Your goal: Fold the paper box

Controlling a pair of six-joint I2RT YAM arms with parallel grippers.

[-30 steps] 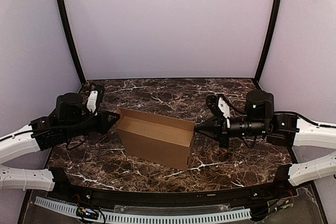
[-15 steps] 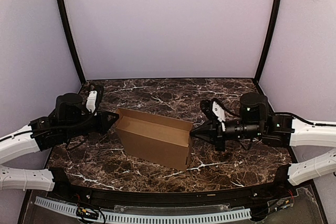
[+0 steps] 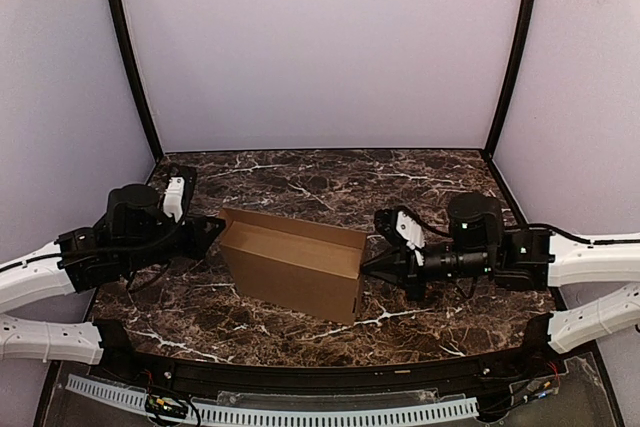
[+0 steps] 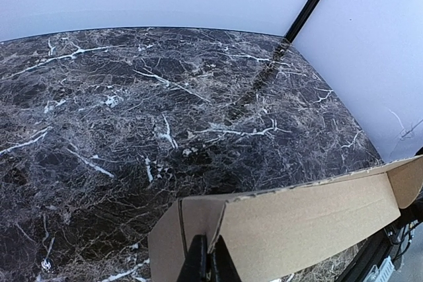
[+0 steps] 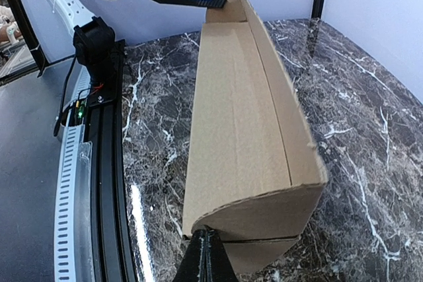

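Here the box stands on the bench directly between the two pincers, its long axis running from one tip to the other. It is open on top.

The left pincer points at the box's left end and its tip meets the cardboard near the upper edge of that end. In the left wrist view the fingers are pressed together against the end wall, and the box stretches away ahead and to the right of them over the bench. This pincer is clenched; I cannot tell whether any cardboard is nipped between the fingers.

The right pincer points at the opposite end, with its tip touching it. In the right wrist view its fingers are clenched to a single point against the bowed end flap, well above the bench. The box extends straight ahead of it, and the left pincer touches the far end.
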